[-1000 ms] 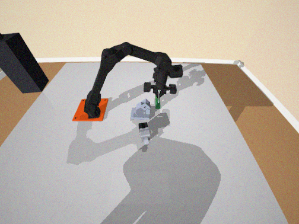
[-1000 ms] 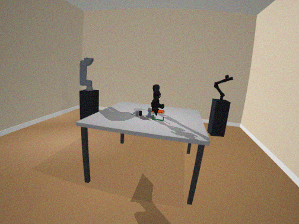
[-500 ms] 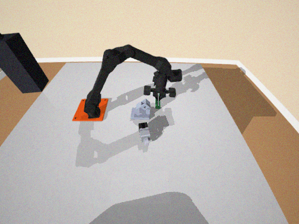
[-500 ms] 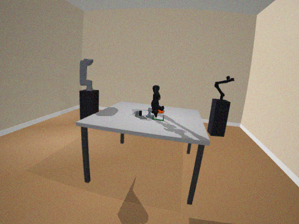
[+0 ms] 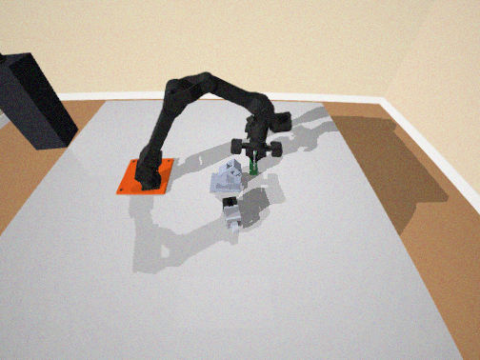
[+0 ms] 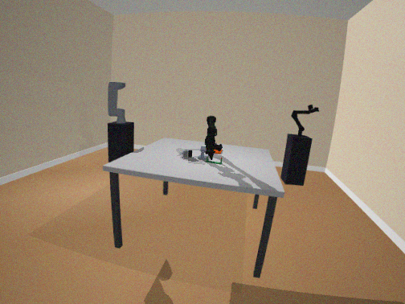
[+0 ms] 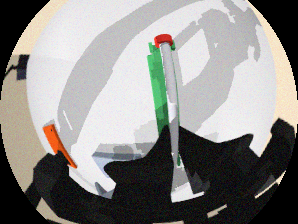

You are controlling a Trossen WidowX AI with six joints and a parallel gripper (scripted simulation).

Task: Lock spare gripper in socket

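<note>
My gripper (image 5: 254,156) (image 6: 210,154) (image 7: 169,127) is shut on the lock pin (image 7: 170,96), a thin grey rod with a red cap that points away from the fingers in the wrist view. It hangs low over a green strip (image 5: 251,167) (image 6: 215,162) (image 7: 157,90) on the table, just right of the grey mount (image 5: 226,179) (image 6: 202,152). The pin runs alongside the strip. The spare gripper (image 5: 231,212) (image 6: 189,153), grey with a dark end, lies on the table in front of the mount, apart from it.
The arm stands on an orange base plate (image 5: 128,185) (image 7: 53,140) left of the mount. The grey table (image 5: 310,262) (image 6: 161,166) ends near the walls. Black pedestals (image 5: 33,102) (image 6: 120,138) (image 6: 296,158) stand beside the table.
</note>
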